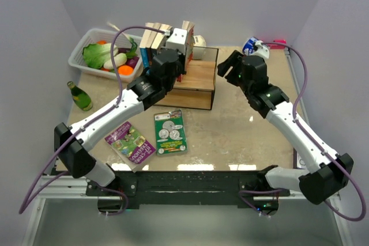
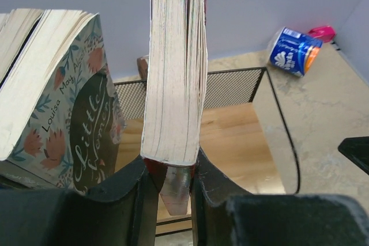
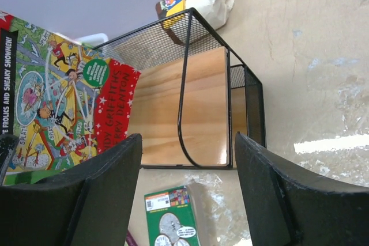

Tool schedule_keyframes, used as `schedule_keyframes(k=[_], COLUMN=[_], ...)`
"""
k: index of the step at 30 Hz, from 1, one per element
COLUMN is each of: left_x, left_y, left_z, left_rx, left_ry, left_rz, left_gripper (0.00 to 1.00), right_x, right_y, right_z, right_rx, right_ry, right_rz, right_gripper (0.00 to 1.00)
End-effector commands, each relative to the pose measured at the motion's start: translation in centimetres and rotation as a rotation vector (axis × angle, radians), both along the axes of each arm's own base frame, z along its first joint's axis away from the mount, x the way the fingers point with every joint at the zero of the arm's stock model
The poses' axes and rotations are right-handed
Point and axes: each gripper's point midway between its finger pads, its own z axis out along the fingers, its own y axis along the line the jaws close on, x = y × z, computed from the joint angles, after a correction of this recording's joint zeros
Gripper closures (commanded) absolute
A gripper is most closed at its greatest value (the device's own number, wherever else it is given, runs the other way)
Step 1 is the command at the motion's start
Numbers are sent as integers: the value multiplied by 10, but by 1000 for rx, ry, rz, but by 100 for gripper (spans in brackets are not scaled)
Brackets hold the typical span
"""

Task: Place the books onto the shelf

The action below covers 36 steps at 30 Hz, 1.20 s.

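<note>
The left pincer (image 2: 171, 164) is clamped on a paperback (image 2: 176, 67), its two black fingers pressing the covers from either side near one end. The book stands upright with its cream page edges facing the wrist camera, and a red cover shows along its edge. It is over the left part of the shelf (image 1: 199, 76); whether it already rests on the top wooden board I cannot tell.

Just to its left, with a narrow gap between them, a copy of Little Women (image 2: 86, 113) stands on the shelf with a dark oval and flowers on its cover. More books (image 2: 17, 56) stand beyond that one.

From the right wrist view, the rightmost book shows a busy cartoon cover with a red band (image 3: 63, 102), and the rest of the board beside it lies bare inside the black wire frame.

The right pincer (image 3: 187, 188) hangs near the right side of the shelf, its jaws spread wide with nothing between them.

Two books lie flat on the table (image 1: 230, 136) in front of the shelf: a green one (image 1: 170, 132) and, just to its left, a purple-and-green one (image 1: 130, 142).

A white basket (image 1: 78, 56) of toy vegetables sits at the far left, with a green bottle (image 1: 81, 96) near it. A blue-and-white packet (image 1: 252, 45) lies at the far right.
</note>
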Motion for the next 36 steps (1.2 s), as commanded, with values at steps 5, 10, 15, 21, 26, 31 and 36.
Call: schedule_keyframes(k=[5, 10, 15, 21, 26, 31, 36], left_x=[32, 40, 42, 38, 37, 36, 35], left_y=[20, 27, 30, 38, 51, 63, 74], left_z=[37, 35, 26, 17, -1, -9, -12], left_rx=[-77, -83, -72, -76, -85, -133, -143], left_ry=[-23, -12, 3, -14, -28, -63, -82], left_rz=[70, 84, 97, 125, 180, 248, 296], left_gripper=[100, 100, 100, 100, 100, 100, 100], right_x=[27, 35, 42, 45, 46, 48, 48], right_y=[3, 8, 11, 14, 15, 18, 19], right_z=[20, 15, 2, -8, -13, -14, -19], right_rx=[15, 7, -12, -18, -16, -16, -19], right_ry=[-74, -66, -41, -29, -23, -23, -14], right_rz=[-47, -38, -36, -33, -28, -21, -17], right_gripper=[34, 34, 34, 35, 36, 36, 36])
